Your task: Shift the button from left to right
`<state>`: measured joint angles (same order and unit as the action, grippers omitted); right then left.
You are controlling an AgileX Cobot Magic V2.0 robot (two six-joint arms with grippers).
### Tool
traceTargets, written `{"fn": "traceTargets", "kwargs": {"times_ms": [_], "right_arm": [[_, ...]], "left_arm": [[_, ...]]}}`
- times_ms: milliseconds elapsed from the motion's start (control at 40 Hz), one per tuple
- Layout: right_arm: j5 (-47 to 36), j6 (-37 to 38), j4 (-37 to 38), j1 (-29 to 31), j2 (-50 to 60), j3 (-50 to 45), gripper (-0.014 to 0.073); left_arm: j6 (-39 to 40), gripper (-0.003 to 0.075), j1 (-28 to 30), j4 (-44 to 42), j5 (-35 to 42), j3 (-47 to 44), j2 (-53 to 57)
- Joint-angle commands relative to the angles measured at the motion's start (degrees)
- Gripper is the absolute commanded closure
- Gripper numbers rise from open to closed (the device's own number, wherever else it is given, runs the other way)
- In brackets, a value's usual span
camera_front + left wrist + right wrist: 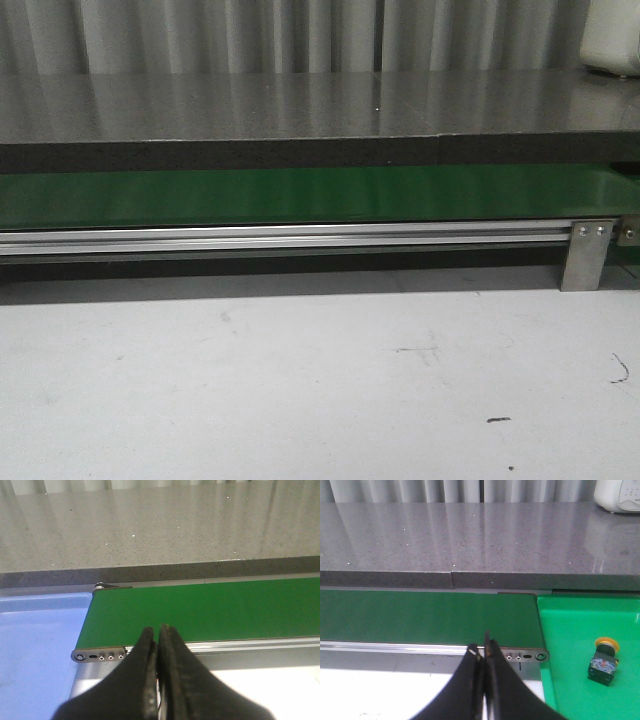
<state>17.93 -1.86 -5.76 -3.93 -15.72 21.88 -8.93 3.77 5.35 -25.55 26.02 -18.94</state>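
The button [602, 661], black body with an orange-yellow cap, lies in the bright green tray [580, 630] beyond the right end of the green belt [425, 615]; it shows only in the right wrist view. My right gripper [482, 650] is shut and empty, at the belt's near rail, left of the tray. My left gripper [158, 631] is shut and empty, at the near rail by the belt's left end [200, 610]. Neither gripper shows in the front view, where the belt [300, 195] is bare.
A blue tray [35, 645] sits off the belt's left end. A grey stone counter [300, 105] runs behind the belt. An aluminium rail [280, 238] with a bracket [587, 255] edges it. A white appliance [617, 495] stands on the counter's right. White tabletop [300, 380] lies in front.
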Motion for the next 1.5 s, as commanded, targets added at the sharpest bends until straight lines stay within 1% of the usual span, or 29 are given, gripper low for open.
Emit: {"fn": "traceTargets", "kwargs": {"times_ms": [0, 575, 650, 750, 775, 900, 1075, 1125, 1325, 1375, 1475], "right_arm": [[-4.9, -0.3, 0.2, 0.0, -0.3, 1.5, 0.0662], [-4.9, -0.3, 0.2, 0.0, -0.3, 1.5, 0.0662], [-4.9, -0.3, 0.2, 0.0, -0.3, 1.5, 0.0662], [-4.9, -0.3, 0.2, 0.0, -0.3, 1.5, 0.0662], [-4.9, -0.3, 0.2, 0.0, -0.3, 1.5, 0.0662], [-4.9, -0.3, 0.2, 0.0, -0.3, 1.5, 0.0662], [-4.9, -0.3, 0.2, 0.0, -0.3, 1.5, 0.0662], [-4.9, -0.3, 0.2, 0.0, -0.4, 1.5, 0.0662], [-4.9, -0.3, 0.2, 0.0, -0.3, 1.5, 0.0662], [-4.9, -0.3, 0.2, 0.0, -0.3, 1.5, 0.0662], [-4.9, -0.3, 0.2, 0.0, -0.3, 1.5, 0.0662]], "left_arm": [[0.0, 0.0741, -0.3, 0.7, 4.8, 1.5, -0.4], [0.0, 0.0741, -0.3, 0.7, 4.9, 1.3, -0.3], [2.5, 0.0741, -0.4, -0.2, 5.9, 0.0, 1.0], [10.3, 0.0741, -2.0, -4.8, 8.1, -3.5, 4.7], [11.1, 0.0741, -2.4, -5.4, 8.5, -4.8, 5.6], [11.4, 0.0741, -4.2, -5.7, 11.7, -11.3, 11.8], [11.4, 0.0741, -4.0, -5.4, 15.3, -21.0, 20.7], [11.4, 0.0741, -4.0, -5.4, 17.2, -22.8, 19.9], [11.4, 0.0741, -3.3, -5.4, 20.7, -28.1, 20.4], [11.4, 0.0741, -3.3, -5.4, 19.6, -28.1, 20.4], [11.4, 0.0741, -3.3, -5.4, 20.0, -28.1, 20.4]]}}
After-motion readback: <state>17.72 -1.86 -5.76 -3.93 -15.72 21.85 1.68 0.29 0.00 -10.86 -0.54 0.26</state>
